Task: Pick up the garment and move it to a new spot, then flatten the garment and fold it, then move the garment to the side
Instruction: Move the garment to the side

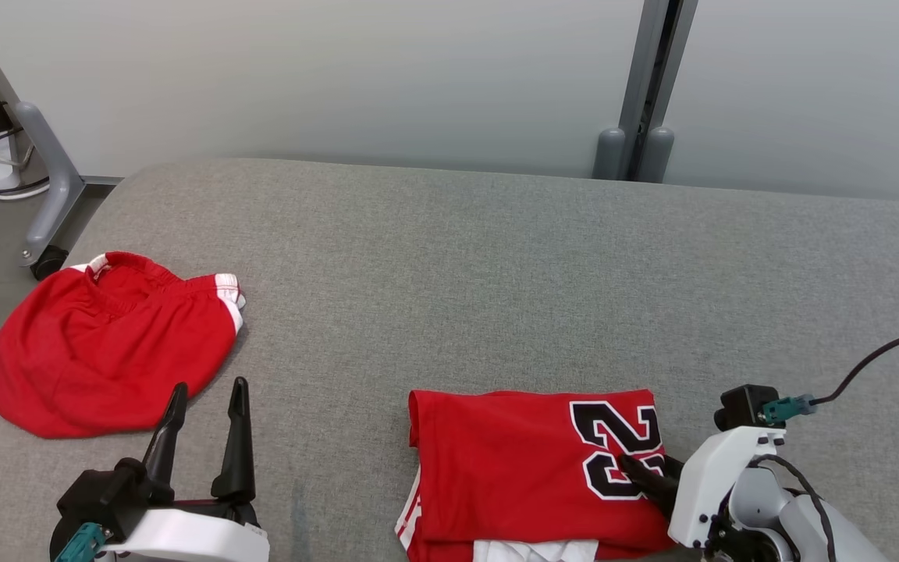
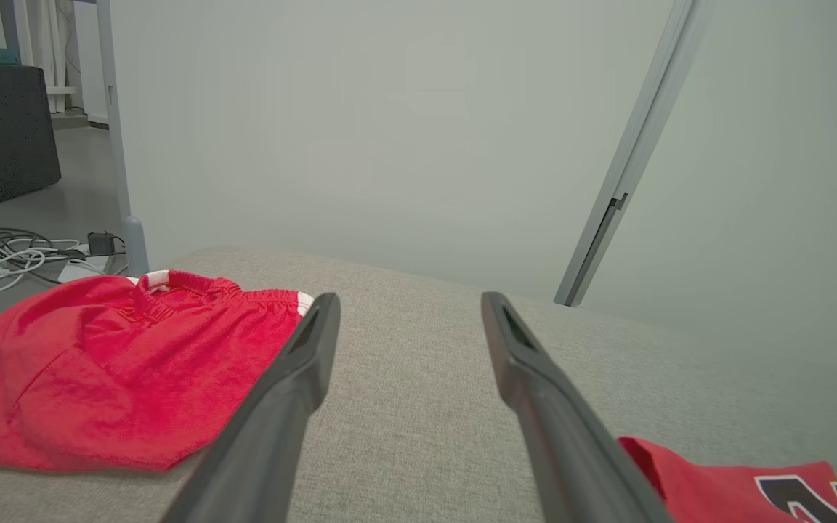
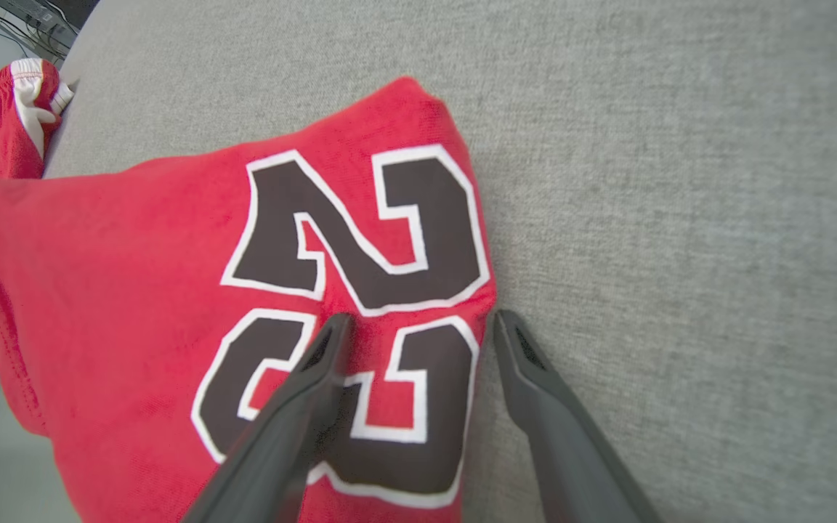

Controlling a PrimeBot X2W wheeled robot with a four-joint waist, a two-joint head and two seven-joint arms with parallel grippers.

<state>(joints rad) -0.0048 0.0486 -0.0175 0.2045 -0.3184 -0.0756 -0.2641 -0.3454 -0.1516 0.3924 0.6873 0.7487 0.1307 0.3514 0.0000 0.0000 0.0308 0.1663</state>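
The garment [image 1: 512,460] is a red jersey with a black and white number, lying folded at the near edge of the grey padded table [image 1: 496,257]. My right gripper [image 1: 644,467] is open at the jersey's right edge. In the right wrist view the right gripper [image 3: 422,321] straddles that edge, one finger over the number on the jersey [image 3: 135,254], the other over bare grey fabric. My left gripper [image 1: 209,386] stands open and empty at the lower left, apart from the jersey. The left wrist view has the open left gripper [image 2: 411,301] and a corner of the jersey [image 2: 716,487].
Red shorts with white trim [image 1: 106,343] lie crumpled at the table's left end, just beyond my left fingertips, as the shorts [image 2: 113,370] also appear from the left wrist. A grey frame leg with a caster [image 1: 47,234] and cables stand off the left edge. A wall post [image 1: 641,117] rises behind.
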